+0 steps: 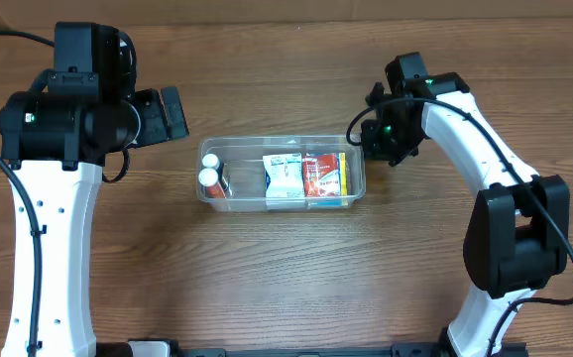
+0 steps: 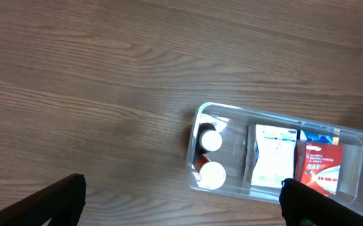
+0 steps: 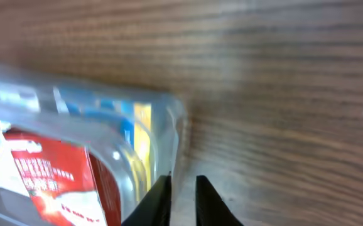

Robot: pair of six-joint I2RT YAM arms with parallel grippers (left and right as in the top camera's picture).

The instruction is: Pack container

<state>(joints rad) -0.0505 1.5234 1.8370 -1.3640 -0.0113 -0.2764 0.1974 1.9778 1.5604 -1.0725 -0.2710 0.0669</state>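
right tool (image 3: 183, 199) narrow, fingertips at container (image 1: 267, 140) end wall, grip on it not discernible | left tool (image 2: 181, 198) wide, off container's other end, apart | container mid-bench (image 1: 286, 278) between arms, holding two white-capped bottles (image 1: 208, 170) and boxes (image 1: 304, 178)

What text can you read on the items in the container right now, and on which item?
No text can be quoted from inside the container.
Red packet: white print, too blurred and small to read in any view.
White box: blue-green marks, unreadable.
Blue and yellow box: only its edge shows, no text.
White bottle caps: plain, no text visible.
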